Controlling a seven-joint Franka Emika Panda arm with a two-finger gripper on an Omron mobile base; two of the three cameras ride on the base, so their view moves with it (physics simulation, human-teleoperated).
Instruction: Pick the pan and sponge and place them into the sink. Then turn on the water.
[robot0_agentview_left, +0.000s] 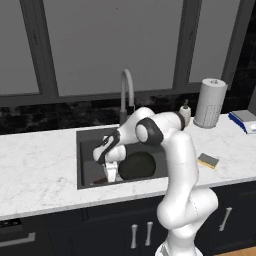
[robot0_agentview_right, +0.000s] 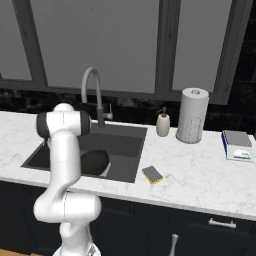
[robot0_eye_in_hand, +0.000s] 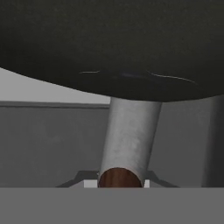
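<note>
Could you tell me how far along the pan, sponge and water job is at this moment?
Nothing is finished yet. In hand: the gripper is shut on the pan's handle, and the pan is already down inside the sink, not yet let go. Left to do: the sponge lies on the counter to the right of the sink, and the faucet shows no water running.

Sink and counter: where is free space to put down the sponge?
The sink is crowded: the pan and the pincer fill its front. Bare basin remains at the back, below the faucet. Bare counter lies left of the sink, and between the sponge and the paper towel roll.
</note>
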